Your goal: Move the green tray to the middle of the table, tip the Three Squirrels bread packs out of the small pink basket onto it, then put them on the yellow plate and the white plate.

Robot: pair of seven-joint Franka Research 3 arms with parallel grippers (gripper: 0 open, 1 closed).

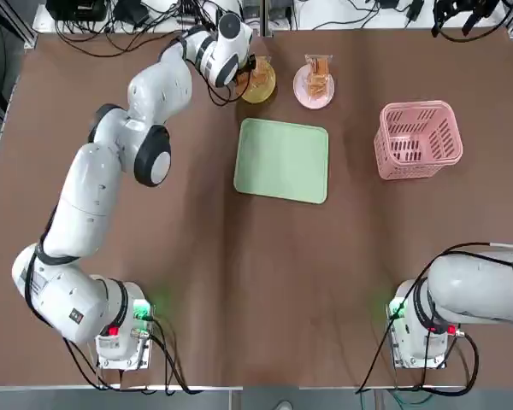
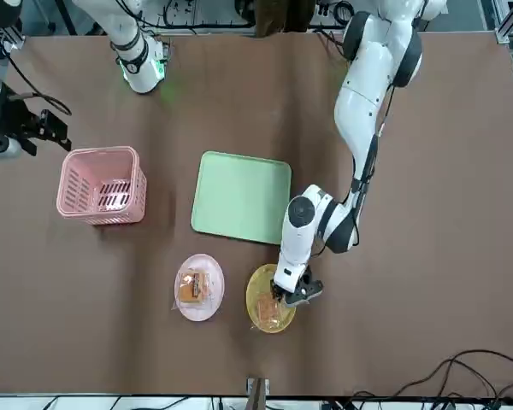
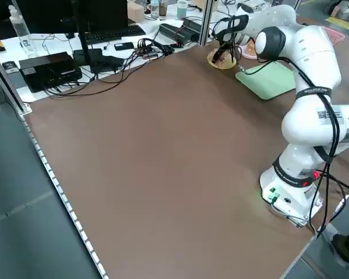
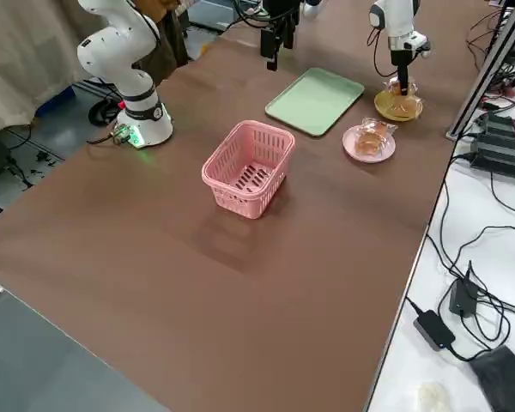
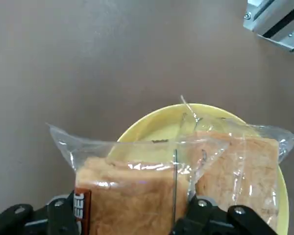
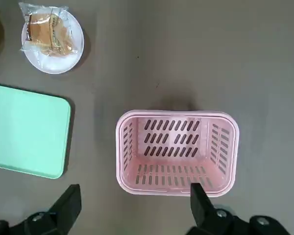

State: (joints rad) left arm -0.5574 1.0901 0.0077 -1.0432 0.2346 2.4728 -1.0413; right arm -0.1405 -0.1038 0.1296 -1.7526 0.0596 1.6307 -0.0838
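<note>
My left gripper (image 5: 132, 211) hangs low over the yellow plate (image 5: 152, 132) at the table's far edge. It is shut on a Three Squirrels bread pack (image 5: 132, 186), one finger on each side of the wrapper. A second pack (image 5: 240, 166) lies on that plate beside it. The white plate (image 1: 301, 94) next to it carries another pack (image 1: 316, 77). The green tray (image 1: 282, 160) lies bare in the middle of the table. The small pink basket (image 6: 125, 147) stands upright to its right with nothing in it. My right gripper (image 6: 134, 205) hovers open high above the basket.
Cables, power bricks and a metal frame post (image 5: 274, 22) crowd the ledge just beyond the plates. The left arm's elbow (image 1: 154, 154) hangs over the table to the left of the tray. Brown tabletop (image 1: 265, 290) spreads between the tray and the arm bases.
</note>
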